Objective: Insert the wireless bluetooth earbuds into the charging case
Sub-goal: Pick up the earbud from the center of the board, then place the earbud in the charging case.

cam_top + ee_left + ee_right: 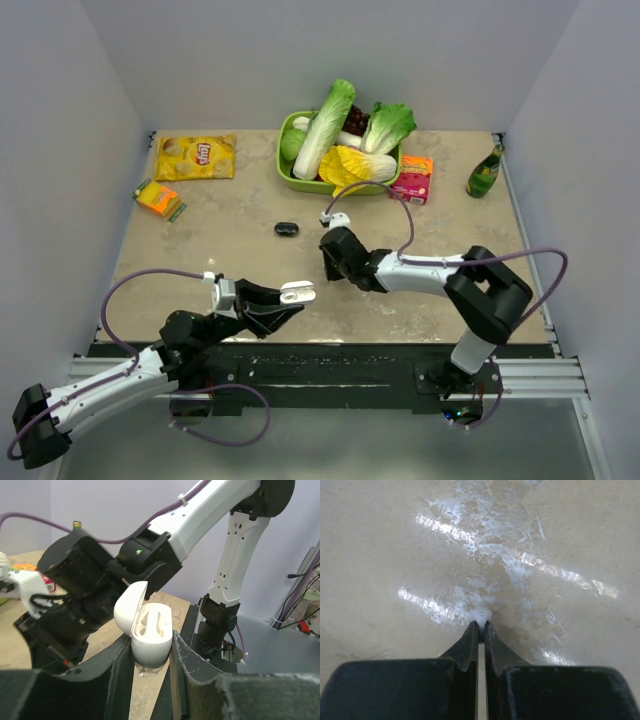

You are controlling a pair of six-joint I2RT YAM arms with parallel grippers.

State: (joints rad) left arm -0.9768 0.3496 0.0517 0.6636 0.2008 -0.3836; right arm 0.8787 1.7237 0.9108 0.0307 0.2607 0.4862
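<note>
left gripper: your jaws stand partly apart, clamped on the lower shell of the charging case.
charging case: upright between the left fingers, lid swung open, inner wells showing; held near the front of the table.
right gripper: jaws nearly touching, pinching a white earbud at the tips.
earbud: close over the table, just right of the case.

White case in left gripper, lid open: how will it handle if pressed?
The small glossy white plastic oval charging case looks rigid and light. Its smooth rounded shell is probably slippery and could squirt from the left gripper. The open hinged lid seems the weak part; pressing there may tilt it.
</note>
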